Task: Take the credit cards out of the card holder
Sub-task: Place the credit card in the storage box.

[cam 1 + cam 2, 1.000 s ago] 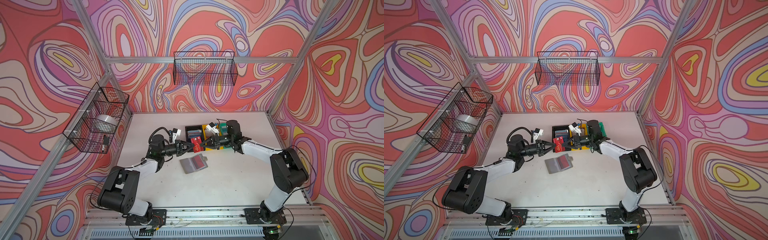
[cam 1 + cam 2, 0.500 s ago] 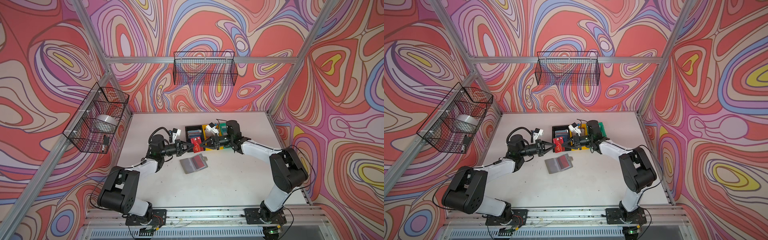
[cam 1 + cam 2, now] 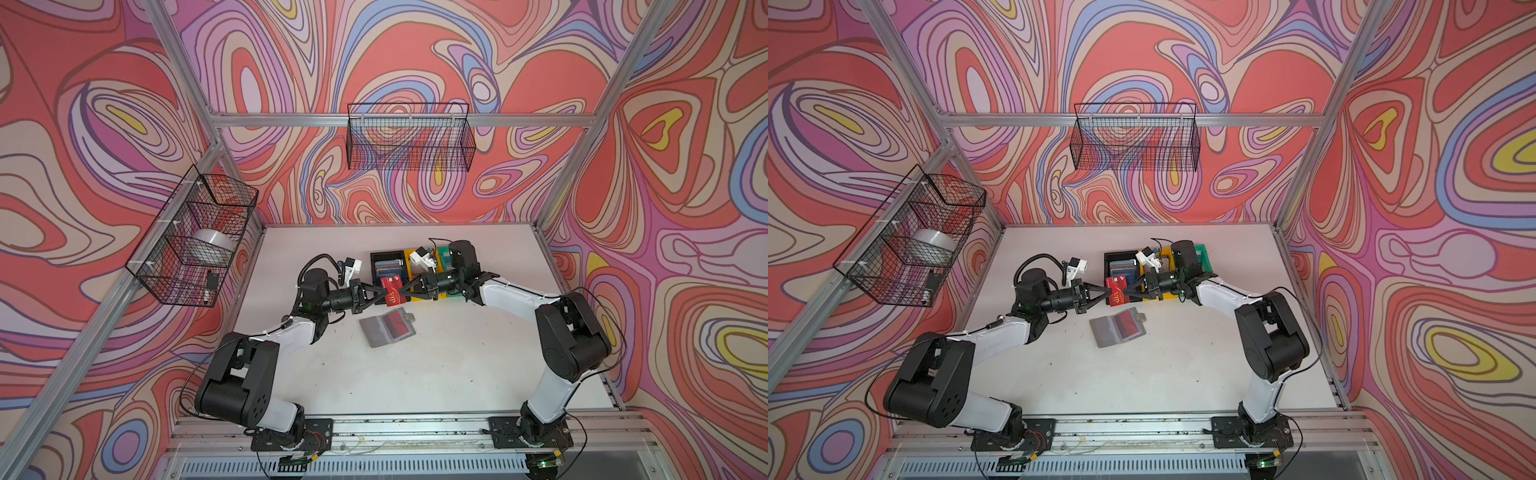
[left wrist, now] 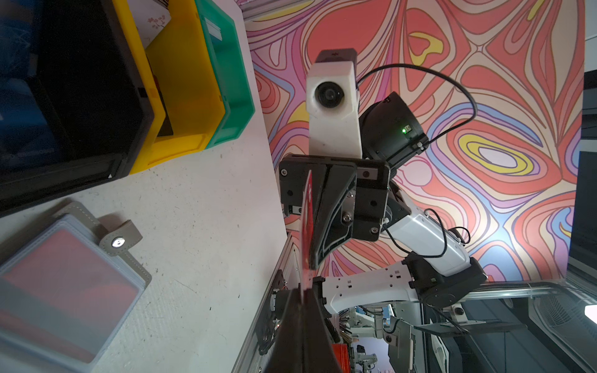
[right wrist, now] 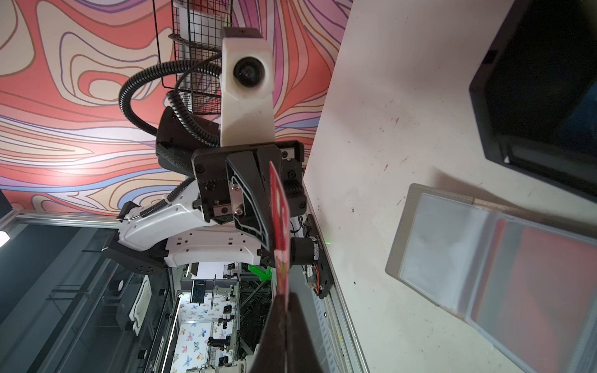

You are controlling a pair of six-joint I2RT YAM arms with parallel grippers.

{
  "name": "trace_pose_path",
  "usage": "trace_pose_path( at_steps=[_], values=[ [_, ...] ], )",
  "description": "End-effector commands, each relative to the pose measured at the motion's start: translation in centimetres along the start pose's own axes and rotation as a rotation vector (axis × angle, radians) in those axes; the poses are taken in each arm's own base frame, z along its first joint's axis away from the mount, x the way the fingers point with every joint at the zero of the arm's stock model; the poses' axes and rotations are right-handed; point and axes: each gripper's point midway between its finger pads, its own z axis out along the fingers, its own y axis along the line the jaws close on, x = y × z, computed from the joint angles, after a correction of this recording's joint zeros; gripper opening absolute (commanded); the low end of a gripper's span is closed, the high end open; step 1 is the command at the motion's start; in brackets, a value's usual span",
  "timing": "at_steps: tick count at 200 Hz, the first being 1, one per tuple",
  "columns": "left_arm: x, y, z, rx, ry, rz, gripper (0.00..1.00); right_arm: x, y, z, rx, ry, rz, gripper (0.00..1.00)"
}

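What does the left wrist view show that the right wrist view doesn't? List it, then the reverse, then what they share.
Only the left wrist view: the yellow bin, the green bin and the snap tab of the card holder. Only the right wrist view: the wire basket on the wall. Both: the red card pinched edge-on between the shut left gripper and right gripper, the open card holder, and the black bin.

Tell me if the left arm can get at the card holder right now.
Probably not yet: the left gripper is shut on the red card, as is the right gripper. The card holder lies open, uncovered, close by, so the way itself looks free.
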Motion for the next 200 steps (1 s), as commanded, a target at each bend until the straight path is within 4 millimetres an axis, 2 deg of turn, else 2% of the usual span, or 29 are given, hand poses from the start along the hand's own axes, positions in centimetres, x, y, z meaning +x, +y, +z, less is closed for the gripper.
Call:
trace_pose_path(
  at_steps=[1,13,54,89,119,174,178,200],
  values=[
    [0.1,-2.3,0.4,0.026,0.044,0.083,0.00,0.8,-0.2,1.0,0.028,0.048,-0.020,0.05],
    [0.1,-2.3,0.3,0.011,0.047,0.088,0.00,0.7,0.2,0.9,0.026,0.047,-0.029,0.13],
    [0.1,-2.2,0.3,-0.008,0.048,0.089,0.00,0.7,0.1,0.9,0.040,0.054,-0.028,0.18],
    [0.2,-2.0,0.3,-0.017,0.058,0.081,0.00,0.7,-0.2,0.7,0.062,0.050,-0.027,0.30],
    [0.2,-2.3,0.2,-0.054,0.067,0.096,0.00,0.9,-1.0,0.3,0.107,0.044,-0.023,0.31],
    [0.2,-2.4,-0.1,-0.087,0.063,0.109,0.00,0.8,-1.2,-0.3,0.113,0.031,-0.024,0.36],
    [0.2,-2.4,-0.1,-0.088,0.064,0.110,0.00,0.7,-0.2,-0.6,0.112,0.022,-0.044,0.36],
    [0.2,-2.2,-0.2,-0.132,0.080,0.124,0.00,0.5,-0.2,-1.7,0.139,-0.004,-0.048,0.37]
  ],
)
